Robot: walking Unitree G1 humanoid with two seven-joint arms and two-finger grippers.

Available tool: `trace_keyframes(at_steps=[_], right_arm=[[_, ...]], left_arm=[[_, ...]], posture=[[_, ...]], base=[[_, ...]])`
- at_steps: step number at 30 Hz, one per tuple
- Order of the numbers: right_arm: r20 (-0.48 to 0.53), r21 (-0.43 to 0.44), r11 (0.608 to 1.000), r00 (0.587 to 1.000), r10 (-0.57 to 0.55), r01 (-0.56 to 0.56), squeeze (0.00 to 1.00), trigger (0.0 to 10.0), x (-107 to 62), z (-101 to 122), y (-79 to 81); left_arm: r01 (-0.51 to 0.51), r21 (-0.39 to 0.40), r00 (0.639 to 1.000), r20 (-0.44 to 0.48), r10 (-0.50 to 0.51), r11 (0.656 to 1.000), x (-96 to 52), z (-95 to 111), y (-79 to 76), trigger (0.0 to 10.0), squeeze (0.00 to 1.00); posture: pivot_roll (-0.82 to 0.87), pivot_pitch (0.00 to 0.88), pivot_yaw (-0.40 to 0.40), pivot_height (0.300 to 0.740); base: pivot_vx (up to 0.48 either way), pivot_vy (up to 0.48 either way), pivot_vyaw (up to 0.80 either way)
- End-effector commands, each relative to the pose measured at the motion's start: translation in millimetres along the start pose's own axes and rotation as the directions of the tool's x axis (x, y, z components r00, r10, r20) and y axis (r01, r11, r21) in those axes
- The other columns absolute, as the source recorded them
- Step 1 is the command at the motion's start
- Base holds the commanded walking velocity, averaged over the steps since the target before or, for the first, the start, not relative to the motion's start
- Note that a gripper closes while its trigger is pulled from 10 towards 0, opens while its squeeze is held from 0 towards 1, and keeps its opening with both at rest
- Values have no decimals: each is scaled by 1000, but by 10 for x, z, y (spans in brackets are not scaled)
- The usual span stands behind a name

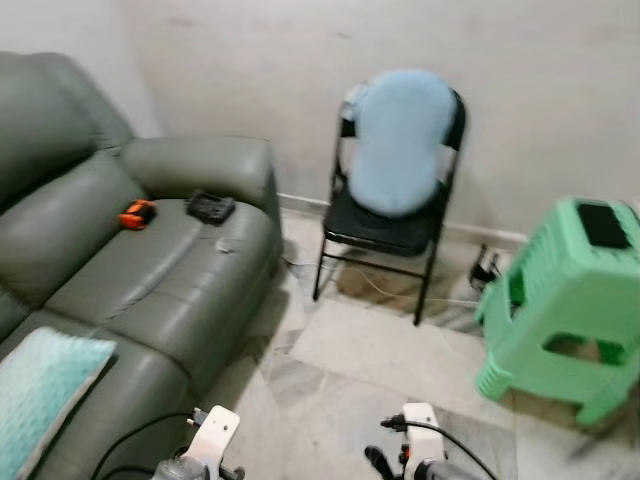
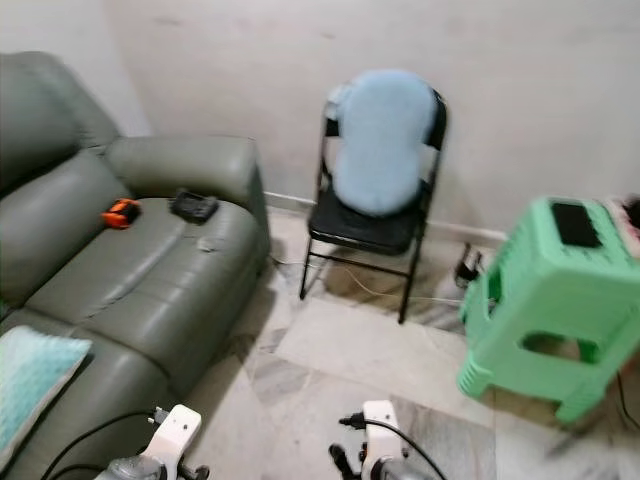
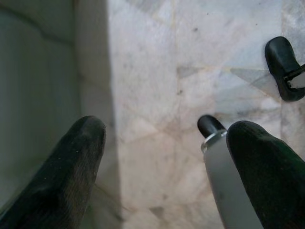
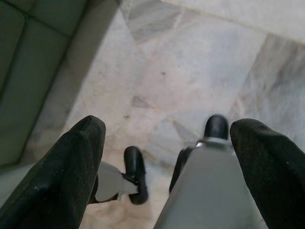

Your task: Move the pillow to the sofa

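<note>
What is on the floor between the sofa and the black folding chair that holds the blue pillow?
In the left eye view, the marble floor between the sofa and the folding chair with the blue pillow carries only a thin cable.

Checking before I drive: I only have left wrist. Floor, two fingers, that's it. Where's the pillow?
Observer: The light blue pillow stands upright on the black folding chair against the wall, ahead of the robot.
Operator: Sofa side?
Observer: The grey-green sofa is on the robot's left, close to the left gripper.
Operator: Seat free?
Observer: Partly. An orange item and a black item lie near the armrest, and a teal cushion on the near end.
Operator: Right arm?
Observer: The right gripper is open, pointing at the floor.
</note>
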State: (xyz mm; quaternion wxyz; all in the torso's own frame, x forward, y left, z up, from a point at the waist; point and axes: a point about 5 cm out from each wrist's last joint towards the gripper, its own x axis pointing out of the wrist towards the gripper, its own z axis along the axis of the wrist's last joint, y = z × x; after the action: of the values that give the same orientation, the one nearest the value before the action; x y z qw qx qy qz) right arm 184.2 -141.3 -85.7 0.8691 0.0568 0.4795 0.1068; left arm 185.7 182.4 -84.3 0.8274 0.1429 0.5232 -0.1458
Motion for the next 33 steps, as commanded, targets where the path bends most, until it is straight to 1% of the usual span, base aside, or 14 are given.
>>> trace_keyframes(at_steps=[1,21,22,23,24,27,28,30,33], right_arm=[[4,4,1000,1000,-16,16,0,10000,-9,17,-46],[0,8,1000,1000,-16,16,0,10000,-13,-3,-50],[1,12,1000,1000,-18,18,0,10000,-13,-4,-51],[1,12,1000,1000,-18,18,0,10000,-13,-4,-51],[2,17,1000,1000,-19,19,0,10000,-13,-4,-53],[3,19,1000,1000,-20,20,0,10000,-14,-5,-53],[15,34,999,999,-29,28,0,10000,-16,1,-63],[27,48,998,999,-40,39,0,10000,-19,8,-76],[38,37,997,997,-72,71,0,10000,-30,17,-121]], left_arm=[[-7,23,1000,12,7,1000,-2,42,18,10000,0],[3,48,1000,12,-4,999,-3,40,19,10000,0],[0,30,1000,18,0,1000,-3,40,20,10000,0],[0,30,1000,18,0,1000,-3,40,20,10000,0],[1,-14,1000,27,-1,1000,-3,37,15,10000,0],[3,-29,1000,32,-2,1000,-3,36,12,10000,0],[14,-57,999,37,-12,998,-2,33,2,10000,0],[20,-70,999,38,-18,997,-1,30,-5,10000,0],[24,-68,999,24,-22,997,0,15,-10,10000,0]], posture=[[-213,0,120,740],[-210,0,121,740],[-210,0,119,740],[-210,0,119,740],[-209,0,119,740],[-209,0,119,740],[-206,0,118,740],[-206,0,118,740],[-202,0,117,740]], base=[[0,0,-769],[0,0,-769],[0,0,-769],[0,0,-769],[0,0,-406],[0,0,-406],[0,0,0],[0,0,0],[0,0,0]])
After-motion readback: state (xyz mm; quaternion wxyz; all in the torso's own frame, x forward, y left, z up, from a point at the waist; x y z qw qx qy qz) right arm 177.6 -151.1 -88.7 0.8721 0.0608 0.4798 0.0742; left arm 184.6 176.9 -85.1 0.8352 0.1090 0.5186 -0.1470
